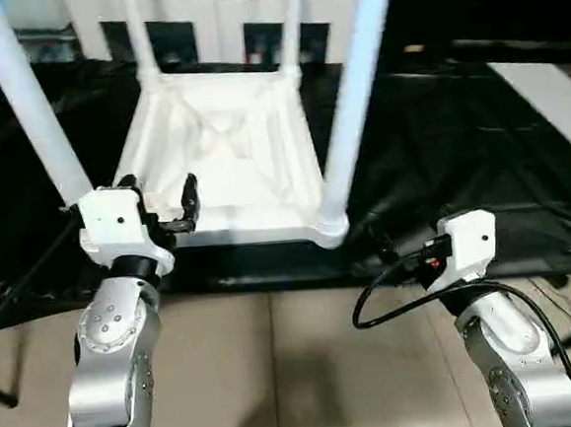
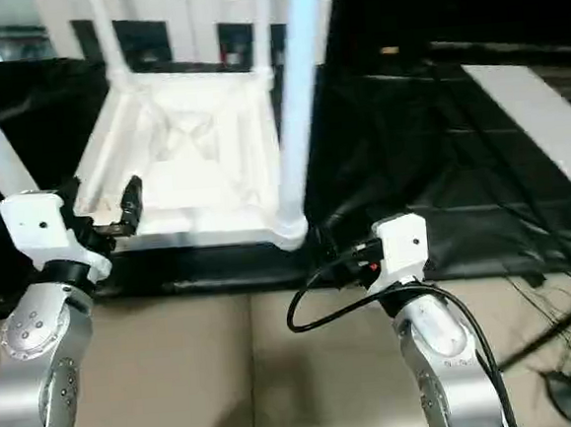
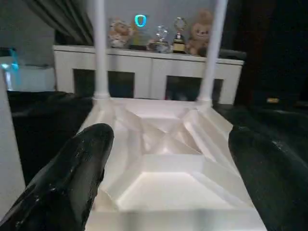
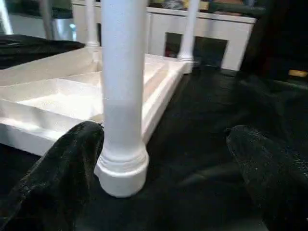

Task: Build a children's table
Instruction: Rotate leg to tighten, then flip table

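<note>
Left eye view — the children's table [image 1: 227, 159] lies upside down in the upper centre of the frame on a black sheet [image 1: 459, 160]; its ribbed underside faces up, and four white legs [image 1: 355, 89] rise from the corner sockets, running out of the top of the frame; the left gripper [image 1: 161, 208], on its silver forearm at lower left, sits at the near left corner of the tabletop with its jaws spread wide, holding nothing; the right gripper [image 1: 402, 254], at lower right, stands just beside the near right corner socket; a black cable [image 1: 391, 299] loops beneath its white wrist housing; a white cabinet [image 1: 211, 21] with dark glass doors crosses the top of the frame; tan floor [image 1: 278, 372] fills the bottom.

Right eye view — the same arrangement, shifted toward the left of the frame; a pale panel [image 2: 535, 115] lies on the black sheet at upper right.

Left wrist view — two black fingers [image 3: 72, 178] stand far apart at the lower corners, the ribbed underside between and beyond them; figurines and trophies [image 3: 159, 36] line the cabinet top in the upper centre.

Right wrist view — the near right leg fills the centre, seated in its round socket [image 4: 122, 168]; black fingers [image 4: 57, 183] flank it at lower left and lower right, the jaws wide open and apart from the leg — nothing gripped.
</note>
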You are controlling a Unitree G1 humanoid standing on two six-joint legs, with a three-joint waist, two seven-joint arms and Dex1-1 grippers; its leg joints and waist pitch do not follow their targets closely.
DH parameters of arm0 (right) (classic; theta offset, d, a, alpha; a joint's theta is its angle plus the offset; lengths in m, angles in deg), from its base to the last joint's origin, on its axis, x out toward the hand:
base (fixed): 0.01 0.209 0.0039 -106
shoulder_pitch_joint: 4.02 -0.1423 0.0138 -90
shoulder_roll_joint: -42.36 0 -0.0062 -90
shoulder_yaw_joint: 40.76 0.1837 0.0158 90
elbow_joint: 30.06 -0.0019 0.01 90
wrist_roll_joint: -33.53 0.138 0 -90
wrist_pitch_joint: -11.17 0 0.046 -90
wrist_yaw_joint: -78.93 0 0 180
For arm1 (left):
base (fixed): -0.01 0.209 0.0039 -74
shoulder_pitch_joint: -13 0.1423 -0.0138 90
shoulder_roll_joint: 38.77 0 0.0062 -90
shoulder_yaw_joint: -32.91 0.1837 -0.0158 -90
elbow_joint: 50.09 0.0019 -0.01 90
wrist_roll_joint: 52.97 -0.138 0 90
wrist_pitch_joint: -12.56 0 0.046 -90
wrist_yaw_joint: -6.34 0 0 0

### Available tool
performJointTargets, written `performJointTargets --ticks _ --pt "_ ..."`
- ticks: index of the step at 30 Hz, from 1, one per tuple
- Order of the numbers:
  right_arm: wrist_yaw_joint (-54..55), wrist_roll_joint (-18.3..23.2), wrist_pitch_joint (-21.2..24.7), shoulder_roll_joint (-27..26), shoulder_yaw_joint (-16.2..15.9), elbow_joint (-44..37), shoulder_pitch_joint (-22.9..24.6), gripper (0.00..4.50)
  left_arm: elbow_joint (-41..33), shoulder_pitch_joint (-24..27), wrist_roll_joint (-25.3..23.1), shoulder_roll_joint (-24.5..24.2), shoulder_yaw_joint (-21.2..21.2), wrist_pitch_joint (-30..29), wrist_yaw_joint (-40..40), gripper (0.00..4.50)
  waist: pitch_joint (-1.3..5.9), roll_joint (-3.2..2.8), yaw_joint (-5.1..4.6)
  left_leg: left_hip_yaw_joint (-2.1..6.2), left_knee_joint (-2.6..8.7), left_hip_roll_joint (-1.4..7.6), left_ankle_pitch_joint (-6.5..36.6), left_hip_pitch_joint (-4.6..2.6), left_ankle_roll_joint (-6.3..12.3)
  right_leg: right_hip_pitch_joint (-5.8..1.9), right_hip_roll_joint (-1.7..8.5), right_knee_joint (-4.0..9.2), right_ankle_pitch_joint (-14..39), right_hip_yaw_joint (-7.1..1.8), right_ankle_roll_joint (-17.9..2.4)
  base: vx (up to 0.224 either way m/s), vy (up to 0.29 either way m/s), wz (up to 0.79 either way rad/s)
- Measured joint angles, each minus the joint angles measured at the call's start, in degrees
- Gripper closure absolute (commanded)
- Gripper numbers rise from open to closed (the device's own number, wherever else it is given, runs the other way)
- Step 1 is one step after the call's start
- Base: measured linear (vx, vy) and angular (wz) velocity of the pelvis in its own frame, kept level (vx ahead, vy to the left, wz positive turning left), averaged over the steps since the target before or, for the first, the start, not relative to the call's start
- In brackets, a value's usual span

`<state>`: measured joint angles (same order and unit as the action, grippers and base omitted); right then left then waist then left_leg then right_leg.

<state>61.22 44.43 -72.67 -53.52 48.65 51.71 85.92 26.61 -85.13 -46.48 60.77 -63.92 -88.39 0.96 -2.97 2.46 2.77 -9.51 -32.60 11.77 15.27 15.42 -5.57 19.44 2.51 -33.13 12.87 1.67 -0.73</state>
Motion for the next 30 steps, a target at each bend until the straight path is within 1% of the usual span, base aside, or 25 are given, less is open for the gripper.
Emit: performJointTargets --ticks 1,2,5,7,9,10,11,13,14,15,16,17,18,19,20,21,22,23,24,25,26,27,28,29,30 --pt "-0.51 0.16 -0.01 0.26 0.00 0.00 0.00 0.00 0.00 0.00 0.00 0.01 0.02 0.08 0.01 0.06 0.04 -0.06 0.38 0.01 0.13 0.00 0.32 -0.37 0.05 -0.38 -0.01 0.02 0.47 0.07 -0.08 0.132 0.007 0.03" --pt "-0.76 0.24 -0.06 0.32 0.01 0.00 0.00 0.00 0.00 0.00 0.00 0.01 0.06 0.15 0.01 0.06 0.09 -0.08 0.61 0.03 0.14 0.00 0.62 -0.50 0.10 -0.54 -0.02 0.01 0.80 0.11 -0.20 0.129 0.014 0.04" --pt "-0.87 0.21 -0.11 0.32 0.00 0.02 0.00 0.00 0.00 0.00 -0.03 0.05 0.56 0.18 -0.01 0.06 0.19 -0.11 1.01 0.19 0.00 -0.07 1.43 -0.50 0.30 -0.80 -0.06 -0.01 1.55 0.17 -0.40 0.119 0.021 0.04" --pt "-0.91 0.18 -0.16 0.30 0.01 0.07 -0.01 0.00 0.00 0.00 -0.05 0.05 0.55 0.18 -0.02 0.06 0.23 -0.11 0.86 0.61 -0.12 -0.23 1.93 -0.65 0.56 -1.06 -0.14 -0.16 2.22 0.20 -0.89 0.109 0.023 0.09" --pt "-0.97 0.07 -0.34 0.17 0.01 0.49 -0.20 0.00 0.00 0.00 -0.04 0.04 0.50 0.19 -0.04 0.06 0.31 0.07 0.45 0.91 -0.11 -0.78 2.43 -1.40 1.32 -1.21 0.15 -1.16 3.33 0.31 -1.92 0.109 0.014 0.15" --pt "-0.97 -0.02 -0.50 0.16 0.02 0.66 -0.24 0.00 0.00 -0.03 -0.04 0.01 0.50 0.20 -0.07 0.06 0.37 0.19 0.57 1.07 -0.40 -1.23 2.96 -1.34 2.15 -1.75 0.45 -1.44 4.12 0.05 -1.53 0.102 0.015 0.17" --pt "-0.96 -0.03 -0.60 0.17 0.04 0.72 -0.26 0.00 0.00 -0.03 -0.04 0.01 0.51 0.23 -0.08 0.06 0.37 0.20 0.75 1.26 -1.01 -1.38 3.57 -1.39 3.24 -2.18 0.64 -1.57 4.50 -0.34 -0.90 0.087 0.033 0.17" --pt "-0.95 -0.04 -0.74 0.18 0.14 1.07 -0.27 0.00 0.00 -0.10 -0.02 0.01 0.55 0.28 -0.09 0.06 0.41 0.20 1.17 1.76 -2.47 -1.47 4.62 -1.19 5.01 -2.92 0.21 -1.81 5.21 -1.33 -0.09 0.084 0.030 0.16" --pt "-0.94 -0.04 -0.77 0.17 0.14 1.47 -0.29 0.00 0.00 -0.09 -0.02 -0.01 0.52 0.28 -0.09 0.06 0.41 0.20 1.33 2.14 -2.55 -1.52 4.72 -1.24 5.08 -3.20 -0.19 -1.79 5.47 -1.46 -0.53 0.080 0.006 0.20" --pt "-0.92 -0.05 -0.77 0.17 0.13 1.77 -0.30 0.00 0.00 -0.10 -0.02 -0.09 0.48 0.28 -0.08 0.06 0.41 0.20 1.31 2.67 -2.41 -1.72 4.99 -1.50 4.56 -3.35 -0.22 -2.00 5.60 -1.42 -0.71 0.063 -0.031 0.12" --pt "-0.98 -0.08 -0.77 -0.18 -0.29 2.18 -1.03 0.00 -0.19 0.33 -0.01 -0.55 0.10 0.39 -0.05 0.06 0.66 0.54 0.70 3.82 -1.80 -1.87 4.93 -2.47 2.45 -1.38 0.55 -4.85 5.95 -0.53 -1.23 0.063 -0.031 0.12" --pt "-1.01 -0.08 -0.87 -0.74 -0.77 2.15 -1.89 0.00 -0.17 0.83 -0.03 -1.11 -0.84 0.42 0.04 0.06 0.89 0.85 0.00 4.87 -1.83 -2.69 5.24 -2.71 1.58 0.45 1.69 -8.22 5.94 0.37 -1.23 0.002 -0.079 -0.12" --pt "-1.21 -0.07 -1.38 -0.80 -1.12 1.99 -1.95 0.00 -0.20 0.77 -0.03 -1.66 -1.33 0.43 0.04 0.06 1.29 1.70 -0.35 5.43 -1.94 -3.79 5.71 -2.96 1.39 2.05 2.62 -8.66 5.85 0.66 -1.15 -0.041 -0.069 -0.11" --pt "-1.51 -0.07 -1.68 -0.55 -1.25 1.92 -1.47 0.00 -0.25 0.30 -0.03 -1.30 -1.06 0.45 -0.01 0.06 1.53 2.49 -0.69 5.37 -3.51 -5.05 6.79 -2.36 3.03 1.43 2.84 -7.88 6.47 -0.60 2.16 -0.041 -0.069 -0.11" --pt "-1.37 -0.10 -1.78 -0.05 -0.57 2.05 -0.37 0.00 -0.23 0.02 -0.02 -0.13 -0.01 0.43 -0.07 0.06 1.43 2.45 -0.56 5.28 -6.56 -5.06 7.12 -1.71 7.07 0.43 2.21 -7.68 7.00 -1.94 1.88 0.024 0.029 0.24" --pt "-1.18 -0.22 -1.74 0.32 0.19 2.52 0.48 0.00 -0.26 -0.04 0.02 0.80 1.90 0.42 -0.32 0.06 1.14 2.05 -0.12 5.20 -10.89 -5.23 6.39 0.25 9.41 -1.13 1.61 -6.61 7.05 -2.71 1.83 0.067 0.078 0.26" --pt "-0.87 -0.32 -1.64 0.61 0.72 2.83 0.58 0.00 -0.44 0.13 0.04 0.82 2.75 0.43 -0.57 0.06 0.89 1.50 1.16 4.83 -13.51 -5.70 5.80 2.35 8.19 -2.80 1.58 -5.09 6.75 -2.70 1.47 0.067 0.078 0.26" --pt "-0.72 -0.32 -1.78 0.70 0.98 2.51 0.32 0.00 -0.71 0.15 0.11 0.27 2.46 0.44 -0.68 0.06 0.82 0.72 1.87 4.76 -12.59 -5.73 4.93 4.06 6.61 -3.92 1.11 -3.98 6.51 -2.25 1.22 0.052 0.062 0.04" --pt "-0.66 -0.30 -1.87 0.71 1.15 2.09 0.11 0.00 -0.92 0.22 0.47 0.14 2.60 0.47 -1.11 0.06 0.94 -0.99 2.36 4.70 -8.51 -5.02 3.77 4.97 5.31 -4.81 0.34 -3.29 6.46 -1.11 1.14 0.066 0.079 -0.02" --pt "-0.64 -0.24 -2.14 0.19 1.23 1.86 -0.14 0.00 -1.35 0.44 0.73 -0.03 2.08 0.85 -1.30 0.06 0.66 -3.01 2.26 5.19 -6.78 -3.64 0.18 4.97 3.84 -5.60 -0.81 -3.41 6.76 0.35 1.42 0.066 0.079 -0.02" --pt "-0.88 -0.20 -2.16 -0.98 -0.17 1.91 -0.12 0.00 -1.63 1.04 0.92 -0.35 1.24 1.13 -1.32 0.06 0.85 -2.71 1.87 5.28 -6.86 -4.06 0.79 4.84 4.39 -4.88 -0.30 -5.24 7.53 1.27 -1.11 0.100 0.061 -0.03" --pt "-1.22 -0.13 -2.45 -1.33 -1.14 1.63 -0.11 0.00 -1.55 1.05 1.03 -0.70 0.10 1.14 -1.22 0.06 0.99 -2.20 1.27 5.31 -6.85 -4.35 0.91 4.89 4.63 -3.33 -0.08 -7.75 7.50 1.40 -1.91 0.094 0.031 0.02" --pt "-1.74 0.03 -2.76 -0.99 -1.44 1.48 0.30 0.00 -1.50 1.04 1.11 -0.81 -0.57 1.22 -1.22 0.06 1.13 -1.98 0.92 5.21 -6.96 -4.39 0.98 4.95 4.91 -1.31 -0.10 -9.41 6.81 1.41 -0.90 0.094 0.031 0.02" --pt "-1.74 0.13 -3.09 -0.88 -1.27 1.46 0.36 0.00 -1.50 1.06 1.31 -0.69 -0.56 1.71 -1.34 0.06 1.26 -1.76 0.92 4.95 -7.17 -4.58 1.01 5.15 4.98 0.24 0.05 -8.87 5.61 1.25 0.41 0.000 0.000 0.00" --pt "-1.81 0.36 -3.42 -0.69 -0.96 1.21 0.63 0.00 -1.72 1.40 1.70 -0.44 -0.35 3.19 -1.82 0.06 1.66 -0.95 1.06 4.39 -7.49 -5.17 0.90 5.64 4.78 1.52 0.65 -6.44 3.44 0.46 1.32 0.000 0.000 0.00"
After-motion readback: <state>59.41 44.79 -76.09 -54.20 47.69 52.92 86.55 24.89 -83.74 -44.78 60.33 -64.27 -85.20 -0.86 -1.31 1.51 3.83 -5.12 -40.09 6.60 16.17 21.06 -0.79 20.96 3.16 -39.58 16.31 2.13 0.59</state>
